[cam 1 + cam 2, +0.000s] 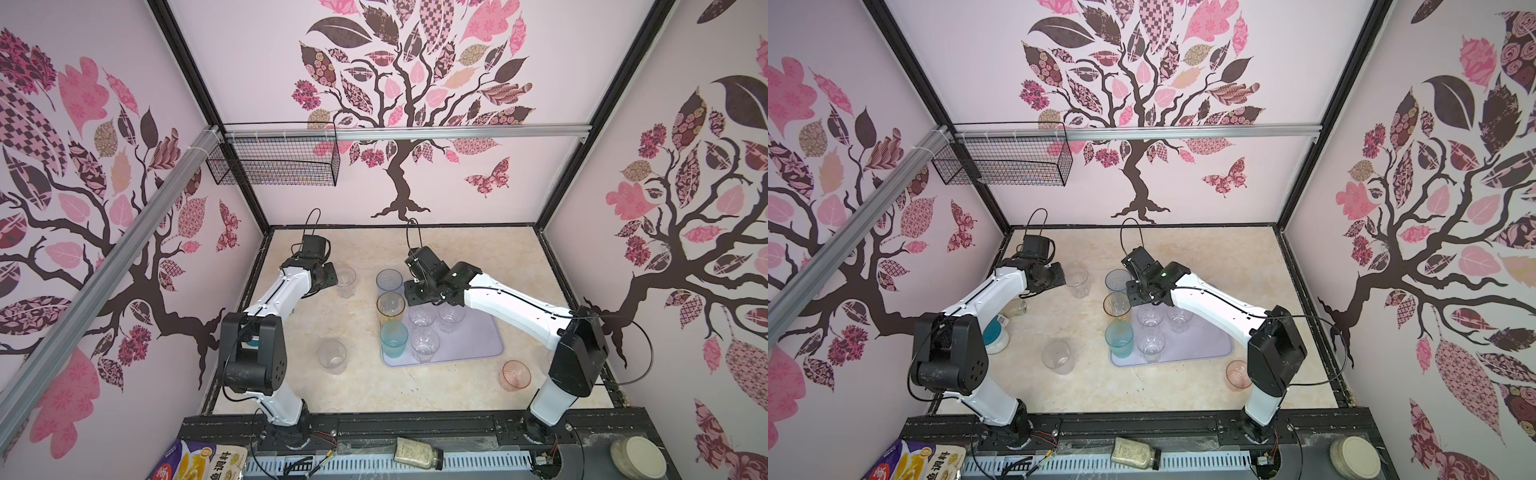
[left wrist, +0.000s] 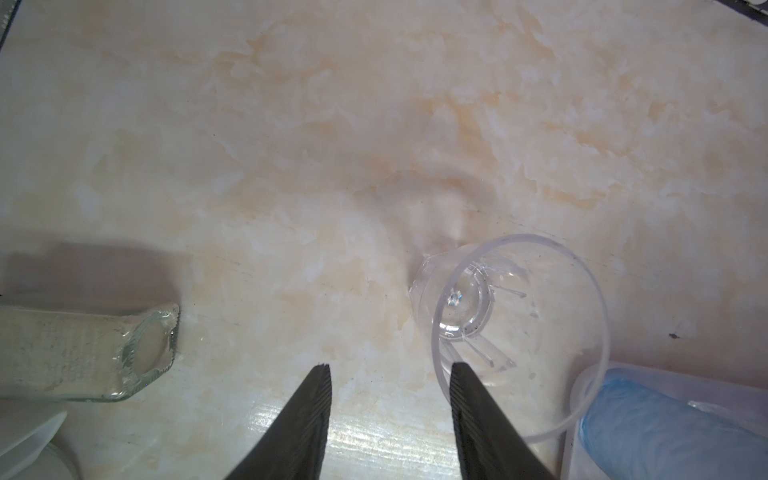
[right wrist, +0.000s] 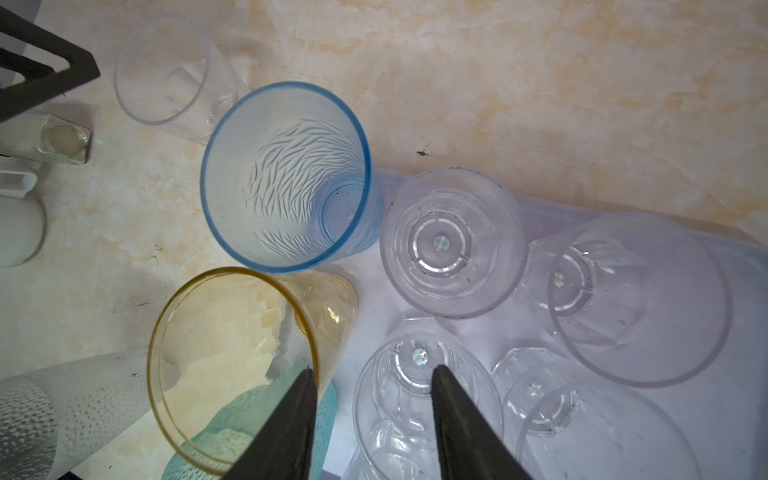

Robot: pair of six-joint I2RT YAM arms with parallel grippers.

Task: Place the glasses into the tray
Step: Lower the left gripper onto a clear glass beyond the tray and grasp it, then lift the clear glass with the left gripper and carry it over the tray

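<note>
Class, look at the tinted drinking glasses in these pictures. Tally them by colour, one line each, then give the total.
Blue glass: 1
Amber glass: 1
Teal glass: 1
Pink glass: 1
Total: 4

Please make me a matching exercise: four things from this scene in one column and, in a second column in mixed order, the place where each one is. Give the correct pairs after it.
Things
1. teal glass
2. pink glass
3. capped bottle
4. wire basket

Places
a. hanging from the rail on the back wall
b. standing on the tray, at its near left corner
c. on the table, off the tray, to its right
d. lying on the front ledge, outside the table

Pairs: 1-b, 2-c, 3-d, 4-a
</note>
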